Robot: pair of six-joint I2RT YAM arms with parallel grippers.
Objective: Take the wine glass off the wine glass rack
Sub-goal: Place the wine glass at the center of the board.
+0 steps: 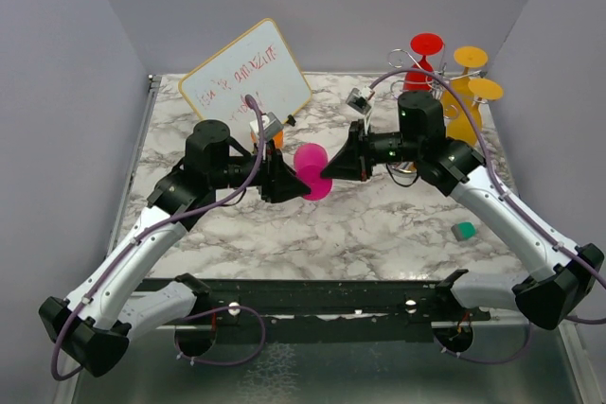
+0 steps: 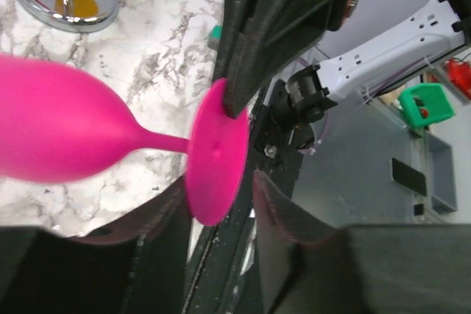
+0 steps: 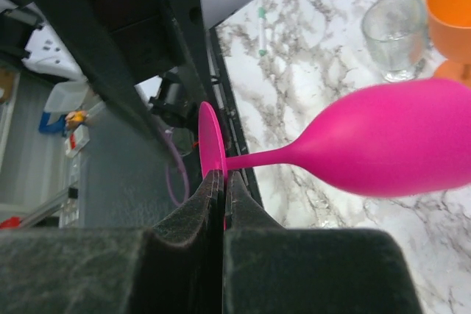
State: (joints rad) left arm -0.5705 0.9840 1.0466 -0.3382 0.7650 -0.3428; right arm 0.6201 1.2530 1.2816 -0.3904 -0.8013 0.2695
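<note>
A pink wine glass (image 1: 313,170) hangs on its side above the table's middle, between both grippers. My right gripper (image 1: 329,169) is shut on the edge of its round foot (image 3: 210,145), with the bowl (image 3: 397,137) pointing away. My left gripper (image 2: 221,215) is open, and its jaws straddle the opposite edge of the same foot (image 2: 217,152) with a gap on one side. The silver wine glass rack (image 1: 402,61) stands at the back right, still holding red (image 1: 423,59), orange (image 1: 469,59) and yellow (image 1: 466,111) glasses. Its mirrored base (image 2: 44,1) shows in the left wrist view.
A whiteboard (image 1: 246,78) leans at the back left. A small green block (image 1: 463,230) lies on the marble at the right front. A clear glass (image 3: 394,34) and an orange cup (image 3: 452,12) stand on the table beyond the pink bowl.
</note>
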